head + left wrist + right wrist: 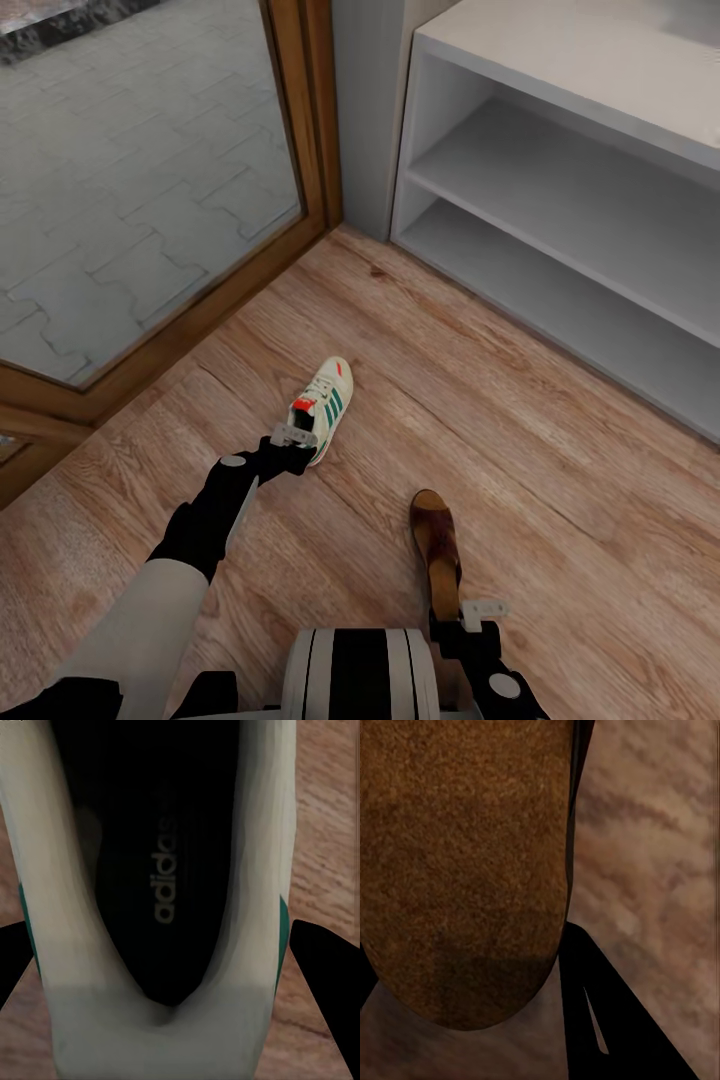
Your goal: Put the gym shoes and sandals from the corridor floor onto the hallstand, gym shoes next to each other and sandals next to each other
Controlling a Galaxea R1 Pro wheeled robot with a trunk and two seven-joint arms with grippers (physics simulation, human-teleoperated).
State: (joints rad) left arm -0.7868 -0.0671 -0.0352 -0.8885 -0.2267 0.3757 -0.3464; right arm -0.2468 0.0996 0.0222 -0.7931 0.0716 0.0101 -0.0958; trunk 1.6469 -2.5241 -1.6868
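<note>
While both arms reach down to the corridor floor at once, the left gripper (pixel 296 437) sits at the heel of a cream-white lace-up gym shoe with green side stripes and a red-orange tongue patch (pixel 326 403). Its dark fingers (pixel 324 975) flank the heel on either side, seen in the left wrist view with the shoe's black insole (pixel 150 855) between them; whether they already press on the heel or stand just off it cannot be told. The right gripper (pixel 478 612) sits at the near end of a flat brown sandal with a tan insole and dark brown strap (pixel 437 548). One dark finger (pixel 607 1012) lies just beside the sandal's rounded heel (pixel 465 870); whether this pair is spread or pinching cannot be told either.

Both shoes rest on the light brown wood-plank floor (pixel 560 480), apart from each other, the gym shoe nearer the wood-framed glass door (pixel 150 180), the sandal nearer the robot's trunk. Beyond them stands the white hallstand with two open shelf levels (pixel 560 190), its shelves bare in the part visible.

Judged from this layout, the step in hand is a double pick-up, one shoe per arm. The next move calls for a firm hold on each heel, a lift off the floor, and a carry forward to a shelf, leaving room beside each for its partner.
</note>
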